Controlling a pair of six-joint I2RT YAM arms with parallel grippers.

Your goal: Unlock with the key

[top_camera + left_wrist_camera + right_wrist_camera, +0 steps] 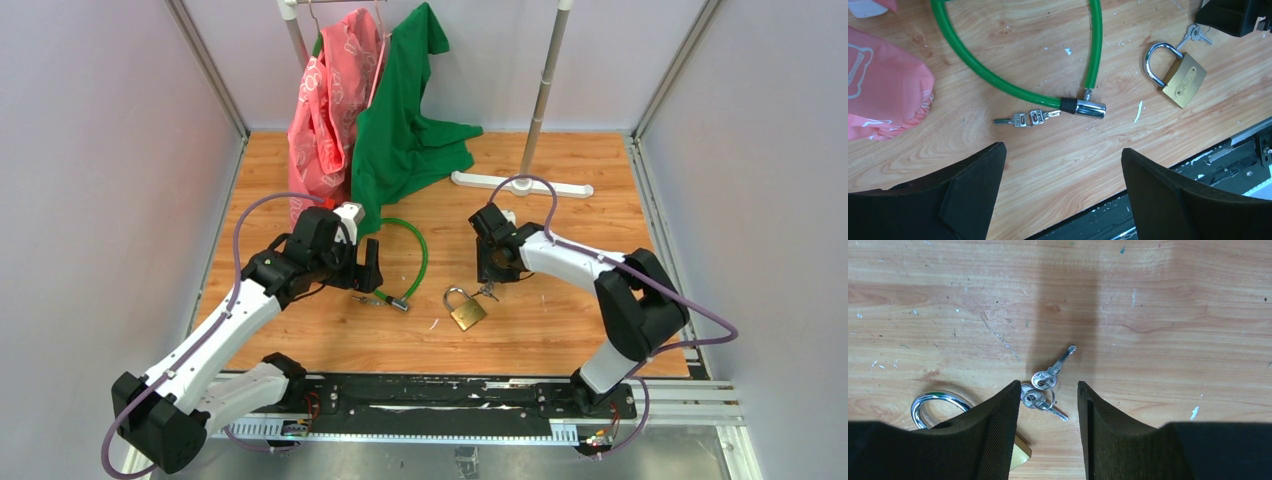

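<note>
- Two pairs of fingers, both empty: my left gripper (pixel 1063 150) stands spread wide above the board. My right gripper (pixel 1048 386) is parted more narrowly, straddling the padlock's key bunch (pixel 1044 390) without pinching it.
- My pads (pixel 973 200) are matt black wedges, broad and blunt beside what I must lift.
- The key (pixel 1020 120) lies flat on the wood ahead of my left fingers. It shows two small linked silvery heads, one blade pointing away and one reaching the chrome barrel (pixel 1090 108). I cannot tell if that blade is seated.
- I judge it light, rigid, thin and slick. Lying flat, it offers little edge, so I would pinch a head across its faces, never the blade.
- The green cable lock (pixel 998 80) is a glossy, springy sheathed loop. It looks likely to skid when turned, so its barrel wants bracing.
- The brass padlock (pixel 1180 80) is blocky with a polished shackle and sits well apart.
- The tabletop (pixel 1058 170) is scuffed, flecked wood, with a soft pink garment (pixel 883 90) at its edge.
</note>
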